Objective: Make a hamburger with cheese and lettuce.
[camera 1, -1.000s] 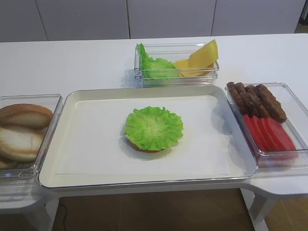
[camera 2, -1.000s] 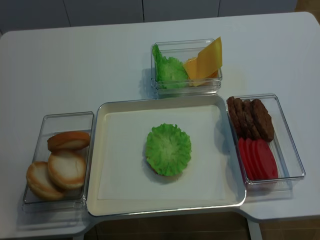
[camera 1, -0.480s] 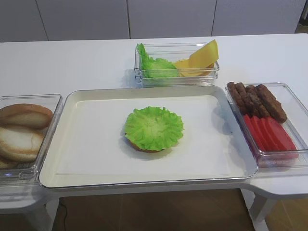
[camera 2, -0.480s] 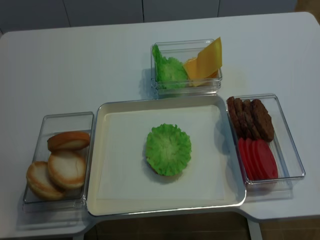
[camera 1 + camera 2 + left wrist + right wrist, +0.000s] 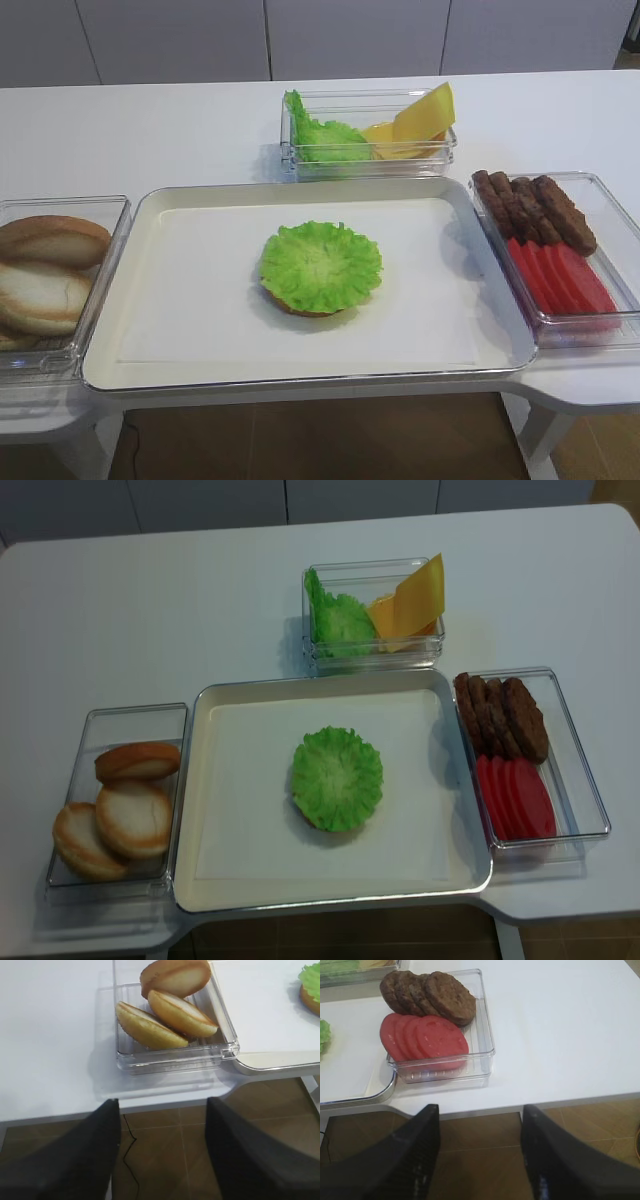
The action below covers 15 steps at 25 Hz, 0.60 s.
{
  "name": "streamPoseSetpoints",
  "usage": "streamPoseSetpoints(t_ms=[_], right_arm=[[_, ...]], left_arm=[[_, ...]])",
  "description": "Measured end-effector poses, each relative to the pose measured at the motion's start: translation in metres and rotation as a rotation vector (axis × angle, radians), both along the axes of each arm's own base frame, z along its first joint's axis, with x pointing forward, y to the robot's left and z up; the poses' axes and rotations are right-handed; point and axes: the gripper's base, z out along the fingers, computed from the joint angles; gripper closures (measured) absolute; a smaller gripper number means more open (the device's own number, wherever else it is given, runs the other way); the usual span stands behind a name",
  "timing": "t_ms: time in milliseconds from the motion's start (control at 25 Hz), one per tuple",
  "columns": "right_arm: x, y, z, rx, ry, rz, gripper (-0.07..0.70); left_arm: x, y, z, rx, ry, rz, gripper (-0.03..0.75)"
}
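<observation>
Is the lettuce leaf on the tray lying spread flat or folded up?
Spread flat: the lettuce lies open over the bun half, covering all but its edge.

A white desk (image 5: 150,130) is standing over a brown tiled floor (image 5: 165,1160), pale grey panels (image 5: 170,40), possibly cabinet doors, are lining the wall behind it, and soft, even light is falling across everything.

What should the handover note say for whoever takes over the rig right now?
Left gripper: open, holding nothing, off the table edge near the bun box.
Right gripper: open, holding nothing, off the edge near the patty and tomato box.
Done: lettuce lies on the bun half in the tray.
Left: cheese, in the back box, goes on, probably then a top bun.
</observation>
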Motion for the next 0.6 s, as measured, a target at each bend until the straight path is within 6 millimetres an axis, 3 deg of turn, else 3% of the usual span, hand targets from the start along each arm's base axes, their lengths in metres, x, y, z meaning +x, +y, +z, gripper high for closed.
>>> streamPoseSetpoints(t_ms=[600], right_arm=[[-0.0002,0.004,0.0002,-0.041,-0.007,0.073,0.237]], left_arm=[[0.0,0.0,0.0,0.0,0.0,0.0,0.31]])
